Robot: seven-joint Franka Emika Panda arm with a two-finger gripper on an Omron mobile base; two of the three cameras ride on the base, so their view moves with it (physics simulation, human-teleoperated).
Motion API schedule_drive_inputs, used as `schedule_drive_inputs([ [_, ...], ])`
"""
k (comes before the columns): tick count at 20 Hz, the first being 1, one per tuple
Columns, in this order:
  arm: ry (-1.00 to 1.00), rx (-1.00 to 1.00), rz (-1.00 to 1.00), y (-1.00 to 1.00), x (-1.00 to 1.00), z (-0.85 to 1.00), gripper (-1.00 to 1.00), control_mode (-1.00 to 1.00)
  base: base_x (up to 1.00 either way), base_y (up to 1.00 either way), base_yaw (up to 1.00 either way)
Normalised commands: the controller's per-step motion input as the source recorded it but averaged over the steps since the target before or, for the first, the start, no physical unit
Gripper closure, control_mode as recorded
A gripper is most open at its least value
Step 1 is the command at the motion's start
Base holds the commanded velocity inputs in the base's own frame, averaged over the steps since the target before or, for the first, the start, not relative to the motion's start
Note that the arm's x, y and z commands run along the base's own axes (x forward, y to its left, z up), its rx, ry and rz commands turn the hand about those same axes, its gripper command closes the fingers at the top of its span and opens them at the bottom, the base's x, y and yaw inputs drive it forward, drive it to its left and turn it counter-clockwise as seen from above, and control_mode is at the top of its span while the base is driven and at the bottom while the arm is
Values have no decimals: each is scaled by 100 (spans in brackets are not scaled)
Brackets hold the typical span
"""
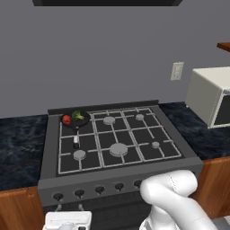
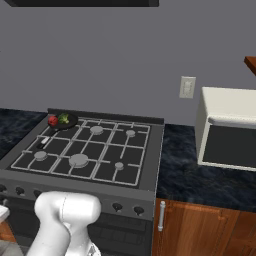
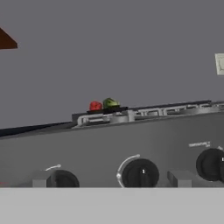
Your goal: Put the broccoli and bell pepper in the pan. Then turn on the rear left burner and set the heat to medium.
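The black pan (image 1: 83, 121) sits on the stove's rear left burner, its whitish-tipped handle (image 1: 76, 140) pointing toward the front. Inside it lie the red bell pepper (image 1: 67, 119) on the left and the green broccoli (image 1: 78, 116) beside it. Both also show in the right base view, the bell pepper (image 2: 53, 120) and broccoli (image 2: 64, 118), and low over the stove edge in the hand view. My gripper (image 1: 69, 208) hangs low in front of the stove's left knobs, open and holding nothing. In the hand view my gripper (image 3: 110, 178) faces a dark knob (image 3: 140, 173), its fingertips (image 3: 41, 178) set wide apart.
Several dark knobs (image 1: 99, 190) line the stove's front panel. A white microwave (image 2: 230, 127) stands on the dark counter (image 2: 180, 165) to the right of the stove. Wooden cabinet doors (image 2: 200, 227) run below the counter. A wall outlet (image 2: 187, 87) sits behind.
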Motion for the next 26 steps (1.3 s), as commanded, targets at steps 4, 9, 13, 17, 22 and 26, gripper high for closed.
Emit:
schedule_drive_inputs([
  [4,1,-3,10,-45,21,0,-100,-100,0,0,0],
  [9,4,-3,11,-41,22,2,-100,-100,0,0,0],
  [13,0,-1,10,-34,2,0,-100,-100,0,0,0],
  [17,0,0,10,-5,0,0,-100,-100,0,0,0],
  [22,0,0,5,-1,9,0,-100,-100,0,0,0],
  [26,0,0,0,-2,27,0,-100,-100,0,0,0],
])
